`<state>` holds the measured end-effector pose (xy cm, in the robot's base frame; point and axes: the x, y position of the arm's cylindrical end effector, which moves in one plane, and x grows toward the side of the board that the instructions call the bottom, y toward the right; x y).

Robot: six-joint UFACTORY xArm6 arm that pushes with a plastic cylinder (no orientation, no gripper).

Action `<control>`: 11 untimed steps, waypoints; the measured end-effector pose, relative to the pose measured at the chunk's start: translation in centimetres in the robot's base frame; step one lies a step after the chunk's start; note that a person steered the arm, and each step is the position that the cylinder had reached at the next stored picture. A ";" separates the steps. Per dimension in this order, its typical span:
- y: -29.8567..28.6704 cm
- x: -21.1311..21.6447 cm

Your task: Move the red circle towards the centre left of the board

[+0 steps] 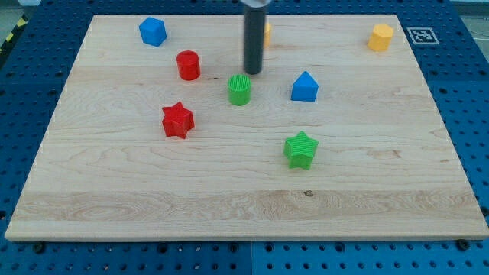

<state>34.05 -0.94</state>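
The red circle, a short red plastic cylinder (188,65), stands upright on the pale wooden table (229,198), in the upper-left part of the board, roughly at eleven o'clock from the board's middle. It is already left of centre but sits high, so reaching the centre left looks like a matter of travelling toward seven or eight o'clock.

My tip (252,73), the lower end of the dark rod, rests at about three o'clock from the red cylinder, near it but clearly apart, with bare wood between them. That side makes sense for a leftward shove, though I judge a start from one or two o'clock of the cylinder would better drive it down and left. There is no hand on this arm, so nothing opens or closes; the rod only pushes.

The green ribbed cylinder (239,89) stands just beside my tip at about seven o'clock from it. The red star-shaped block (178,120) lies at six o'clock from the red cylinder, close to the likely path, and could be knocked along. Farther out are the blue house-shaped block (304,87), the green star-shaped block (300,149), the blue block (153,31) at the top left, the yellow block (380,37) at the top right, and a yellow-orange block (266,32) mostly hidden behind the rod.
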 end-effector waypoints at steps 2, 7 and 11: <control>-5.0 -0.3; -12.5 1.0; -10.5 4.0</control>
